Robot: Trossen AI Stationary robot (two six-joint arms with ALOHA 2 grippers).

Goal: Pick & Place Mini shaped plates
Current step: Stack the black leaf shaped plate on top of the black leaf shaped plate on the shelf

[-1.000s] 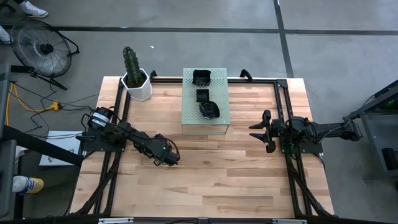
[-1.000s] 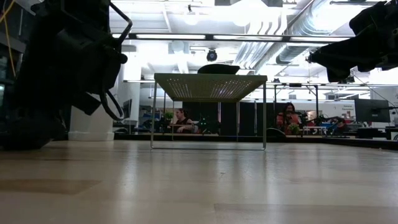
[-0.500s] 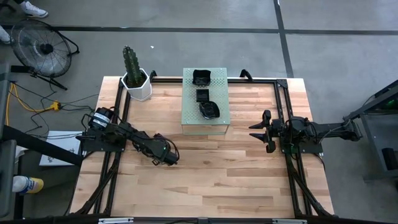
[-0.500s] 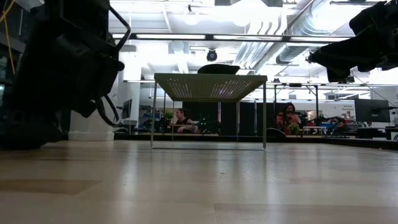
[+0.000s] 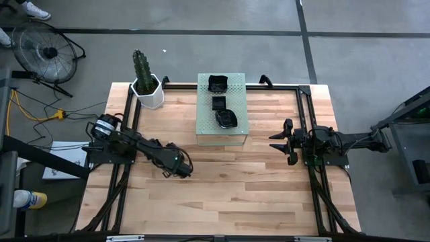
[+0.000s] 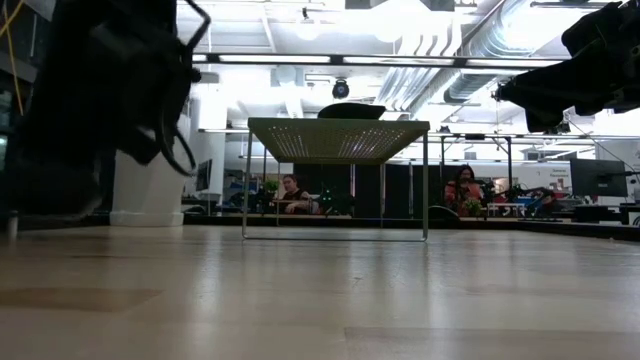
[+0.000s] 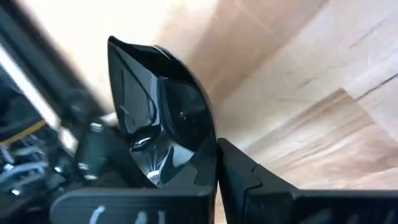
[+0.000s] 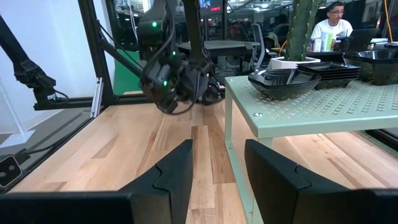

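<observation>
i'm seeing grey concrete floor (image 5: 201, 40) around the table, a floor fan (image 5: 41, 50) at the corner, bright ceiling lights (image 6: 420, 15), people seated at desks (image 6: 292, 190) behind.

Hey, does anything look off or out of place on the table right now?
Nothing stands out. Plates sit stacked on the green stand, the cactus pot is upright, and the left gripper grips one black plate on edge.

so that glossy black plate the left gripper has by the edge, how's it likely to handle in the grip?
Probably slippery: the black plate is glossy and mirror-smooth. The left gripper pinches only its thin rim, so it could pivot or slide out. It looks rigid and holds its shape, likely hard plastic or ceramic, so a drop may chip it.
</observation>
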